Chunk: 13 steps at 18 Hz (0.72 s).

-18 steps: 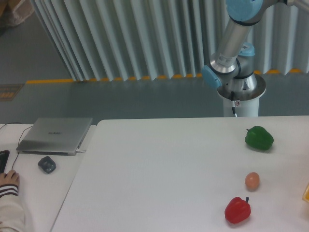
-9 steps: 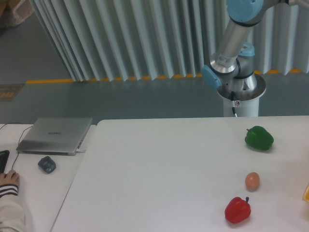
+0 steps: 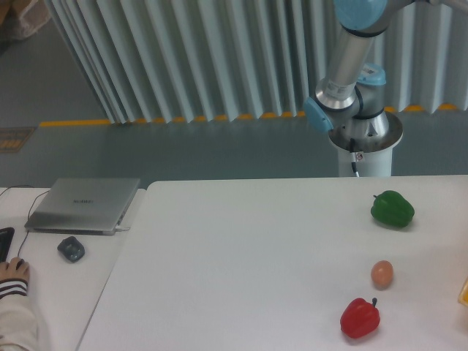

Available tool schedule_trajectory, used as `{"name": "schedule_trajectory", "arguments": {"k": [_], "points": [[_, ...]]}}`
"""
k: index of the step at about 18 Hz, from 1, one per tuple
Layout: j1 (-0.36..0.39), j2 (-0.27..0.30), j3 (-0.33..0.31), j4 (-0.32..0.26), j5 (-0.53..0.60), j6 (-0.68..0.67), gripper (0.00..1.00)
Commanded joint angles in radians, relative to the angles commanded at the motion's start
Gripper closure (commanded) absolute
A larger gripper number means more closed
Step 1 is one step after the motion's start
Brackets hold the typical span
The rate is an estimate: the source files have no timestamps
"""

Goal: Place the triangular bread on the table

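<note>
Flanking egg (image 3: 382, 273): green pepper (image 3: 392, 208), red pepper (image 3: 360, 317) (bread (image 3: 463, 292) at rt edge)

White tabletop (image 3: 241, 256) filling the lower frame; green pepper (image 3: 392, 208) near its right edge toward the back; small tan ball (image 3: 382, 273) nearer the front, red pepper (image 3: 360, 317) just below it by the front edge; sliver of yellow-orange bread (image 3: 463, 291) cut off at the right edge. Arm (image 3: 349, 66) rising from a round base (image 3: 363, 146) behind the back edge; gripper out of frame. Closed laptop (image 3: 84, 205) and dark mouse (image 3: 71, 249) on a side desk (image 3: 55, 285) at left; hand (image 3: 13, 270) at that desk's left edge.
</note>
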Motion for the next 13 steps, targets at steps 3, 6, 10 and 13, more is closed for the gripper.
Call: {"name": "schedule_trajectory", "arguments": {"k": [3,6,10,13], "points": [[-0.061,0.008,-0.017,0.003,-0.015,-0.143,0.67],[-0.081,0.029,-0.038,0.008,-0.020,-0.183,0.66],[-0.114,0.066,-0.110,0.111,-0.011,-0.272,0.66],[-0.112,0.109,-0.204,0.276,0.038,-0.267,0.66]]}}
